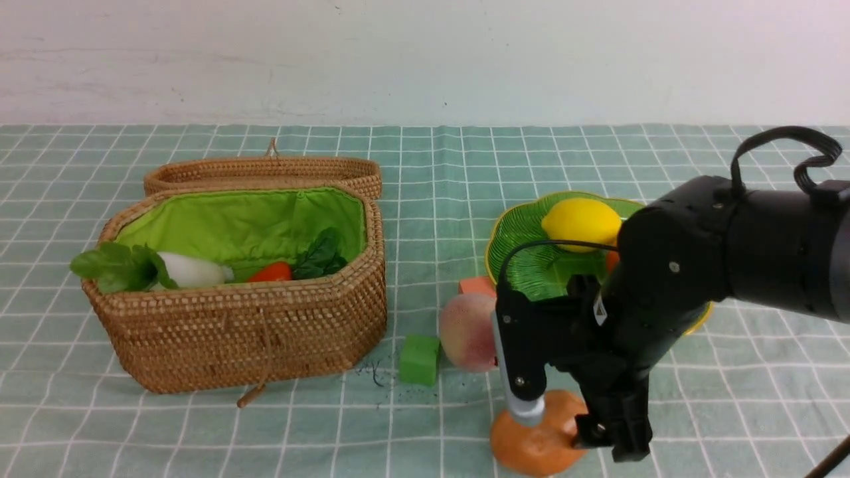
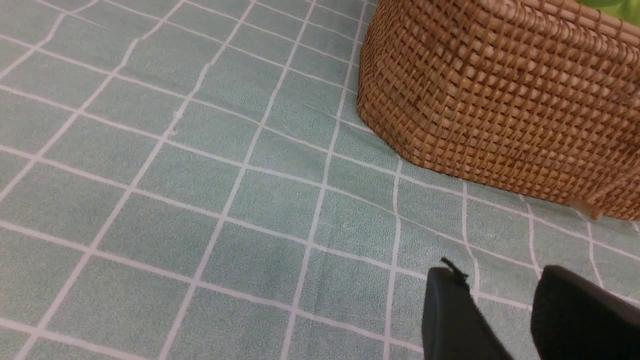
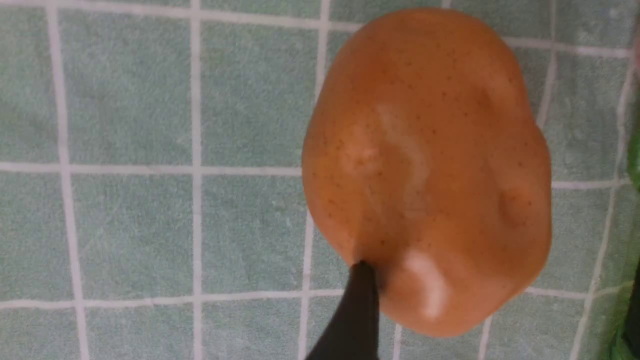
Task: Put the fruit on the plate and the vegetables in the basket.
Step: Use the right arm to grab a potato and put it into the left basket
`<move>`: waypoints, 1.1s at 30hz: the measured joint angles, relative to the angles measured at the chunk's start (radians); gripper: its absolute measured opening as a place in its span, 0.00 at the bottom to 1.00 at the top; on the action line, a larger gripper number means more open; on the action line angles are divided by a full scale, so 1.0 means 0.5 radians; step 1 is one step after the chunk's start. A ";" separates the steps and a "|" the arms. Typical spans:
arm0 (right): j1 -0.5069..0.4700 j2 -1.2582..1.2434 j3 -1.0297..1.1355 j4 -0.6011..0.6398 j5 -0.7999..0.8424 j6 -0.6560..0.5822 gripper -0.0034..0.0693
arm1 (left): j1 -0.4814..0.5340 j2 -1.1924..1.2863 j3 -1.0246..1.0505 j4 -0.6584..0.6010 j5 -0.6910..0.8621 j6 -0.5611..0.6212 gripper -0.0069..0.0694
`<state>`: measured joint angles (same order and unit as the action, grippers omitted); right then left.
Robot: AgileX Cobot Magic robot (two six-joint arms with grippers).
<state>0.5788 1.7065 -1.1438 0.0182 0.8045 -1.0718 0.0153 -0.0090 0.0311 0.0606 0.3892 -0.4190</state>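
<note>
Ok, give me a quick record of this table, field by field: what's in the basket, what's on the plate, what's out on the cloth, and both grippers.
In basket: white radish with green leaves and orange-red carrot, in the tan woven wicker basket with green lining
On plate: yellow lemon, on the translucent green glass plate
On cloth: fuzzy pink peach, tan-brown dimpled potato, small green cube, small orange cube
Right gripper: open, fingers either side of the potato
Left gripper: open, empty, near the basket's wall

wicker basket (image 2: 505, 95) on checked tablecloth (image 2: 175, 200), gripper (image 2: 500, 315) nearby.
</note>
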 joint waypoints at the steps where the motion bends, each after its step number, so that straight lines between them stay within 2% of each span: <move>1: 0.000 0.000 0.000 0.000 0.003 0.000 0.97 | 0.000 0.000 0.000 0.000 0.000 0.000 0.40; 14: 0.000 0.049 0.003 0.339 0.053 -0.218 0.95 | 0.000 0.000 0.000 0.000 0.000 0.000 0.40; 26: 0.000 0.204 -0.056 0.281 0.162 -0.077 0.90 | 0.000 0.000 0.000 0.000 0.000 0.000 0.40; 30: 0.000 0.211 -0.148 0.216 0.366 -0.031 0.90 | 0.000 0.000 0.000 0.000 0.000 0.000 0.40; 33: 0.000 0.198 -0.369 0.266 0.500 0.015 0.90 | 0.000 0.000 0.000 0.000 0.000 0.000 0.40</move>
<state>0.5788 1.8056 -1.3285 0.1513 1.0545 -1.0641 0.0153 -0.0090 0.0311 0.0606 0.3892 -0.4190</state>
